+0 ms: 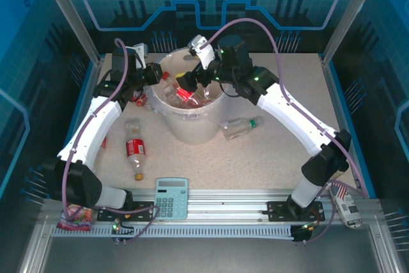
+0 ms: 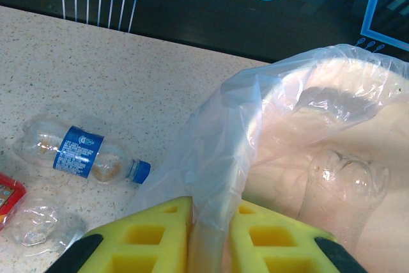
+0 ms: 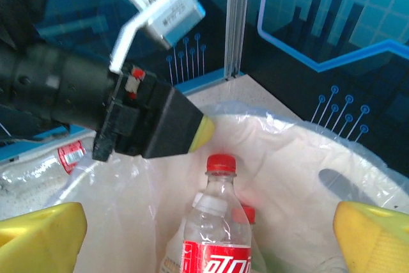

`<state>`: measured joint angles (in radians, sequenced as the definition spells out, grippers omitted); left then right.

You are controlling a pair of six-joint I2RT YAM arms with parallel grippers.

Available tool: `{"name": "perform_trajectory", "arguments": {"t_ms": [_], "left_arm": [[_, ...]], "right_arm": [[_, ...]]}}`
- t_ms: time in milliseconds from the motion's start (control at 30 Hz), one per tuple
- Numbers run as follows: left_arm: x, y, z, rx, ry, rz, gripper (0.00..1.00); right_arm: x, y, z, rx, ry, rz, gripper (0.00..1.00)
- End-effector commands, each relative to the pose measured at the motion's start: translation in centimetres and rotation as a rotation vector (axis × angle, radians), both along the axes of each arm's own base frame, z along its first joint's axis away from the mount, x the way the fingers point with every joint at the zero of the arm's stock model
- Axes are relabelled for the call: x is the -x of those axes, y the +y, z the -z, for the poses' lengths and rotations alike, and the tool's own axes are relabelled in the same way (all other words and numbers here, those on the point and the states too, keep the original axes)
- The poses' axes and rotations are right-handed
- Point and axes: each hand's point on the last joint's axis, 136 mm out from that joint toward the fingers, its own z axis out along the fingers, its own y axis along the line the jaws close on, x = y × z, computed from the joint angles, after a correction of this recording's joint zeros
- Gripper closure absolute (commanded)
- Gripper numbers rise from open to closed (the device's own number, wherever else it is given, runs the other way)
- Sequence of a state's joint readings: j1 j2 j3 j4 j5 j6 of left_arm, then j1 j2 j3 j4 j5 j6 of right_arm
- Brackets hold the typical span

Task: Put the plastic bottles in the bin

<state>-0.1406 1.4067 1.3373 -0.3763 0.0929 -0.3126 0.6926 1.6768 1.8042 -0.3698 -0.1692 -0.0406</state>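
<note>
Bottles (image 1: pixel 190 97) lay piled inside the bin (image 1: pixel 192 131). Above it the right gripper (image 3: pixel 211 228) stood spread wide around a red-capped bottle (image 3: pixel 219 222), not gripping. The left gripper (image 2: pixel 211 225) pinched the bin's liner (image 2: pixel 255 113). Outside the bin, at least 3 bottles lay, including a green-capped bottle (image 1: pixel 241 127) beside it.

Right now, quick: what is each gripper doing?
Left gripper: closed, pinching the bin liner.
Right gripper: open, holding nothing, above the bin.
</note>
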Motion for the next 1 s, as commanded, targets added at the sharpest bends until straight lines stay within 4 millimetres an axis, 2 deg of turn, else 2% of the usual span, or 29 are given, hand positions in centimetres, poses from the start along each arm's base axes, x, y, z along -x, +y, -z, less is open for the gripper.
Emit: {"name": "perform_trajectory", "arguments": {"t_ms": [0,200,300,400,500,667,833,967], "left_arm": [[1.3,-1.4,2.2,-0.007,0.079,0.059,0.80],[1.2,-1.3,2.2,-0.011,0.078,0.058,0.80],[1.2,-1.3,2.2,-0.011,0.078,0.061,0.80],[1.2,-1.4,2.3,-0.010,0.079,0.061,0.80],[1.2,-1.4,2.4,-0.009,0.083,0.063,0.80],[1.0,-1.4,2.9,-0.012,0.095,0.062,0.80],[1.0,-1.4,3.2,-0.018,0.100,0.061,0.80],[0.9,-1.3,3.5,-0.021,0.108,0.061,0.80]], "right_arm": [[0.7,-0.9,-4.5,-0.090,-0.064,0.017,0.01],[1.1,-3.7,-6.5,-0.085,-0.125,0.116,0.01],[1.0,-6.0,-6.2,-0.058,-0.126,0.198,0.01],[0.8,-8.6,-5.0,-0.051,-0.092,0.277,0.02],[0.5,-11.4,-2.4,-0.053,-0.023,0.352,0.03],[-0.1,-15.7,3.0,-0.061,0.117,0.477,0.05],[0.2,-18.7,9.3,-0.058,0.270,0.579,0.05],[0.9,-20.9,14.7,-0.119,0.400,0.685,0.08]]}}
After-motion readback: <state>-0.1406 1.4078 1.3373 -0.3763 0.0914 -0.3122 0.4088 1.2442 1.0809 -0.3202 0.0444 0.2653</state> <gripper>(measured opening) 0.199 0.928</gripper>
